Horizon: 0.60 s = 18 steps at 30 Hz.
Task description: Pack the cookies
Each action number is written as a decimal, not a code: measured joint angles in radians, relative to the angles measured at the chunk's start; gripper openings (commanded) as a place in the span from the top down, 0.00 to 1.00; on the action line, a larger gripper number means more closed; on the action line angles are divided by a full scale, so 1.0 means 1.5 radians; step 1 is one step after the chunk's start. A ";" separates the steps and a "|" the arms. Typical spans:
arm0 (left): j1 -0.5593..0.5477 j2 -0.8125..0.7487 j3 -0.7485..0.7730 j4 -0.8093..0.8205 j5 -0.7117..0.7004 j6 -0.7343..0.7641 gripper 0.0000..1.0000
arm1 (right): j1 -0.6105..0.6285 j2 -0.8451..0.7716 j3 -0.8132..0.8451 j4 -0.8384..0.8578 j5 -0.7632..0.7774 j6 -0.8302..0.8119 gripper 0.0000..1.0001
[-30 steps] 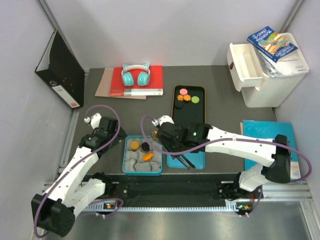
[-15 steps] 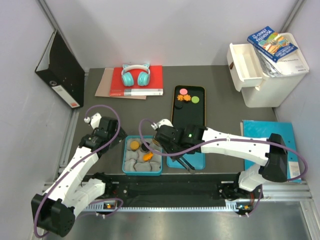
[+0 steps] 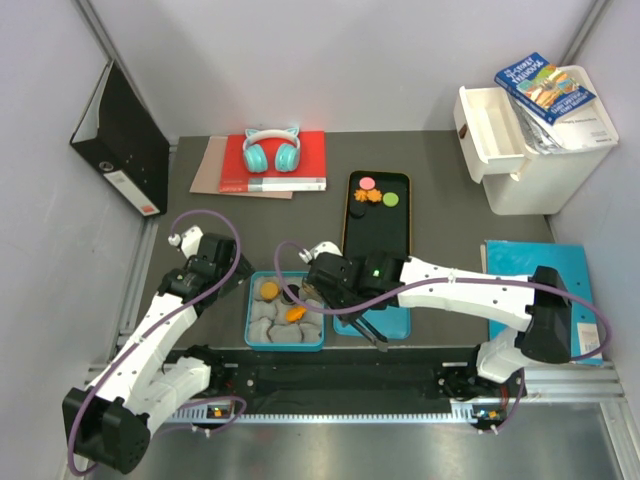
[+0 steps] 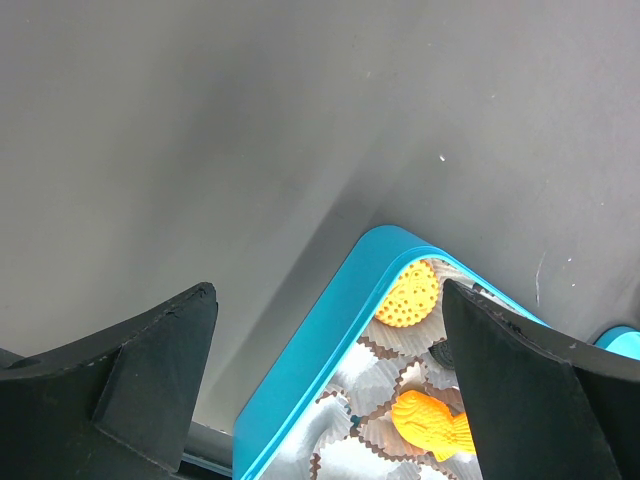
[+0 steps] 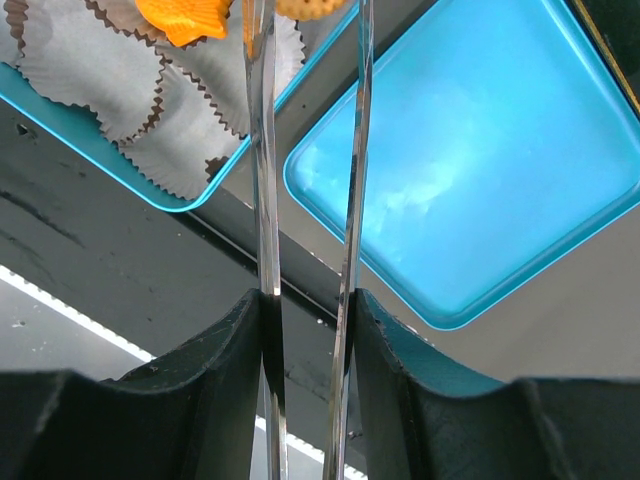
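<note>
Black binder (image 3: 115,135) leans against the left wall. Beside it on the dark worktop (image 3: 450,210), teal cat-ear headphones (image 3: 272,150) lie on a red book (image 3: 300,170).

The left hand (image 4: 328,300) hovers just left of the teal box (image 3: 248,315). Its black fingers (image 4: 150,370) are spread wide with nothing between them. The box is lined with white paper cups (image 4: 375,375). A round orange cookie (image 4: 405,295) sits in a far cup and a fish-shaped orange cookie (image 4: 432,420) in a nearer one.

The right hand (image 3: 308,296) reaches over the box's right side. In the right wrist view its black fingers hold metal tongs, whose arms stand narrowly apart. They are clamped on a pinched orange cookie (image 5: 312,8), seen only at the top edge of that view, beside the fish.

Just right of the box lies a bare teal lid (image 5: 470,190). Beyond it a black tray (image 3: 380,228) carries the other cookies at its far end:
- a pink cookie (image 3: 368,183)
- a green cookie (image 3: 390,199)
- two irregular orange cookies (image 3: 373,197)
- two black cookies (image 3: 357,197)

Farther right a blue folder (image 3: 515,260) lies partly under the right arm. A white drawer unit (image 3: 540,160) with one drawer pulled out carries a paperback (image 3: 545,88).
</note>
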 measured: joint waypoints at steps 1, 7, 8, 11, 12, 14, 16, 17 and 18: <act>0.000 0.000 0.000 0.000 0.000 0.000 0.02 | 0.000 0.001 0.000 0.000 -0.001 0.000 0.64; 0.000 0.000 0.000 0.000 0.000 0.000 0.02 | 0.000 0.001 0.000 0.001 -0.001 0.001 0.64; 0.000 0.000 0.000 0.000 0.000 0.000 0.02 | 0.000 0.001 0.000 0.001 -0.001 0.001 0.64; 0.000 0.000 0.000 0.000 0.000 0.000 0.02 | 0.002 0.001 0.000 0.001 -0.004 0.000 0.64; 0.000 0.000 0.000 0.000 0.000 0.000 0.02 | 0.005 0.001 0.000 0.000 -0.005 -0.001 0.64; 0.000 0.000 0.000 0.000 0.000 0.000 0.02 | 0.016 0.001 0.000 -0.004 -0.008 -0.002 0.64; 0.000 0.000 0.000 0.000 0.000 0.000 0.02 | 0.034 0.001 0.000 -0.011 -0.009 -0.002 0.64; 0.000 0.000 0.000 0.000 0.000 0.000 0.02 | 0.045 0.001 0.000 -0.016 -0.010 -0.002 0.64; 0.000 0.000 0.000 0.000 0.000 0.000 0.02 | 0.052 0.001 0.000 -0.020 -0.010 -0.002 0.64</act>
